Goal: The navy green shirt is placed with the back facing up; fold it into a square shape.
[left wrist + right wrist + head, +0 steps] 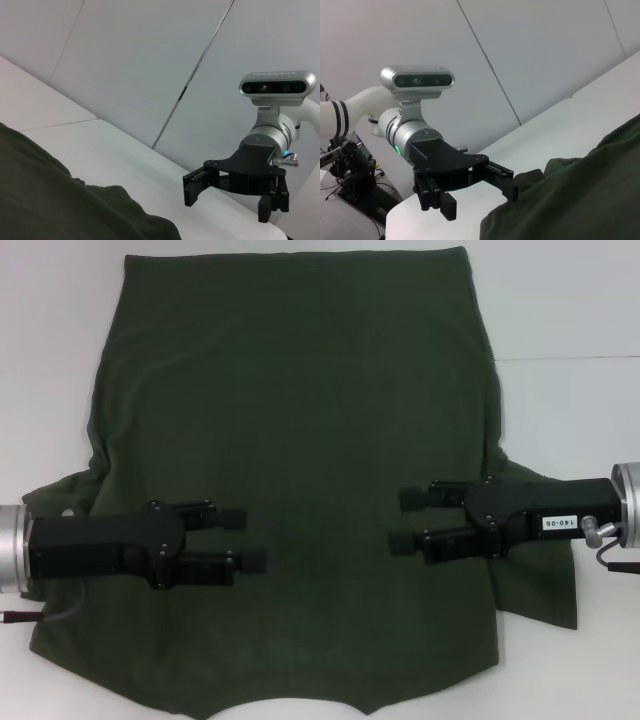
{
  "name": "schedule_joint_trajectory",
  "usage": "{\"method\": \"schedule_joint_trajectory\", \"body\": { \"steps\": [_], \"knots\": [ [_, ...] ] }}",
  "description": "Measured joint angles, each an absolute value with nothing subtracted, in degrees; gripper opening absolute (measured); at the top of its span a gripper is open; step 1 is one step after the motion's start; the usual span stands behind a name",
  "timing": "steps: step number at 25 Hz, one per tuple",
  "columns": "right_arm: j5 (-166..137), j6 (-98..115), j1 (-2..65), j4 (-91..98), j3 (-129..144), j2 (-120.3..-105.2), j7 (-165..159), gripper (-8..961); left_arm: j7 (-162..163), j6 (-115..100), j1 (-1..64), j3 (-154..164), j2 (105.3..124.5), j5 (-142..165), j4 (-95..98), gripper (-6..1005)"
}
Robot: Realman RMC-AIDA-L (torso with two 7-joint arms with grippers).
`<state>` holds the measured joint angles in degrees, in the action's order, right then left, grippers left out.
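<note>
The navy green shirt (pixel 300 420) lies spread flat on the white table (pixel 570 340), hem at the far side and neckline at the near edge. Its sleeves bunch out at the left and right. My left gripper (pixel 245 539) reaches in from the left over the shirt's lower part, open and holding nothing. Opposite it, my right gripper (pixel 404 521) comes in from the right, also open and holding nothing. The left wrist view shows the right gripper (pixel 227 205) beyond the shirt (pixel 60 210). In the right wrist view the left gripper (pixel 480 197) stands by the shirt (pixel 580 200).
Bare white table surface lies to the far left and right of the shirt. A seam in the tabletop (pixel 570 361) runs along the right side. Light grey wall panels (pixel 150 60) rise behind the table.
</note>
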<state>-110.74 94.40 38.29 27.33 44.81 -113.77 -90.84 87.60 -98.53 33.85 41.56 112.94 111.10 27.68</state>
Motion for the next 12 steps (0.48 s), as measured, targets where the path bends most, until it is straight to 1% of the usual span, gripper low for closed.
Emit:
{"method": "schedule_joint_trajectory", "body": {
  "steps": [12],
  "knots": [
    [-110.74, 94.4, 37.92, 27.33, 45.03, -113.91, -90.84, 943, 87.63, -98.53, 33.83, 41.57, 112.94, 111.1, 27.68, 875]
  ]
}}
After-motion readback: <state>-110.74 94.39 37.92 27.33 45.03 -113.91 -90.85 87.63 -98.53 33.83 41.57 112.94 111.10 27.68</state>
